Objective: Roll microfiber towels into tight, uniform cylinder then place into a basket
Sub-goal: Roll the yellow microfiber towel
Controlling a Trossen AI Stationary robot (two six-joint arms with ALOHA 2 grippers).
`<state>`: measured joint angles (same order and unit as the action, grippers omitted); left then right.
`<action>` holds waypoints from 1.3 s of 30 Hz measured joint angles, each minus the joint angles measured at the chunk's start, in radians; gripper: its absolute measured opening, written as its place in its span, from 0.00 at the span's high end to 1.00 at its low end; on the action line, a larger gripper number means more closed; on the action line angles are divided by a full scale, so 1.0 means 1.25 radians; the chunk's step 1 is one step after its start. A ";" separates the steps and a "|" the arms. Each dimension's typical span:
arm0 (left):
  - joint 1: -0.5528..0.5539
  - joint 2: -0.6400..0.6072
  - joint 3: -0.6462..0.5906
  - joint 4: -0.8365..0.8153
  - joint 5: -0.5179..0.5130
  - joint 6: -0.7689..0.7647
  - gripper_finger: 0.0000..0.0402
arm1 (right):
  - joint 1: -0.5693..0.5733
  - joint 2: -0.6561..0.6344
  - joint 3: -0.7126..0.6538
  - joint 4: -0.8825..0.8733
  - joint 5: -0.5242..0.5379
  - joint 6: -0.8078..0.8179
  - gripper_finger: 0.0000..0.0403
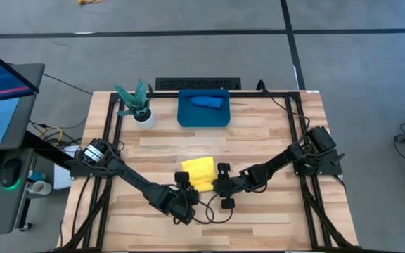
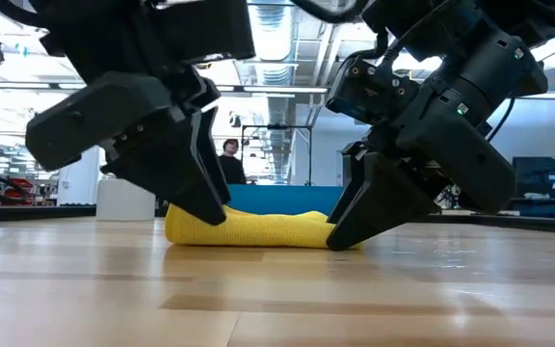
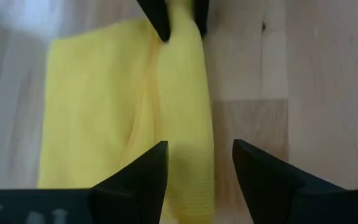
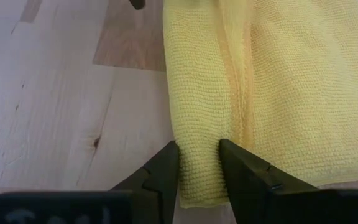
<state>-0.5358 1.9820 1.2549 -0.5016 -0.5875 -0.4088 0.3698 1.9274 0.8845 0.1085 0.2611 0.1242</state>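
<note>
Both grippers sit at lower centre of the high view — left gripper [image 1: 186,184] with fingers apart astride the yellow towel's [image 1: 198,172] rolled edge, right gripper [image 1: 220,184] clamped on that edge's other end. One blue towel [image 1: 207,102] already lies rolled in the basket [image 1: 186,117] at upper centre of the desk [image 1: 259,133] — the yellow roll is barely begun and unplaced.

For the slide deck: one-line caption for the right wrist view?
Right hand pinching the rolled edge of the yellow towel on the wooden table.

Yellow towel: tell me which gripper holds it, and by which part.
The right gripper pinches the rolled edge of the yellow towel at one end. The left gripper is open astride the other end of that roll, gripping nothing.
</note>
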 joint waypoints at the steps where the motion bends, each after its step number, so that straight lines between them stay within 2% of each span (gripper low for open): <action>1: 0.006 0.000 0.000 -0.004 0.009 0.005 0.57 | 0.000 0.000 0.000 0.000 0.000 0.000 0.65; 6: 0.035 0.000 0.000 -0.019 0.064 -0.003 0.57 | 0.000 0.000 0.000 0.000 -0.001 0.000 0.65; 15: 0.045 0.000 -0.003 -0.051 0.088 -0.011 0.57 | 0.000 0.000 0.000 0.000 -0.001 0.000 0.66; 23: 0.056 -0.007 -0.080 0.027 0.094 -0.063 0.57 | 0.000 0.000 0.000 0.000 -0.003 0.028 0.67; 27: 0.060 -0.006 -0.085 0.030 0.112 -0.084 0.66 | -0.005 -0.001 0.000 -0.001 -0.043 0.037 0.70; 34: 0.065 -0.010 -0.082 0.032 0.159 -0.081 0.95 | -0.018 0.000 0.045 -0.060 -0.166 0.084 0.82; 37: 0.065 -0.026 -0.081 0.036 0.182 -0.085 0.97 | -0.018 0.001 0.072 -0.108 -0.237 0.112 0.88; 39: 0.066 -0.044 -0.082 0.044 0.232 -0.087 0.95 | -0.018 0.002 0.086 -0.130 -0.288 0.126 0.91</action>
<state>-0.4534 1.9270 1.1520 -0.4465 -0.2979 -0.5177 0.3471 1.9296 0.9926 -0.0540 -0.0989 0.2814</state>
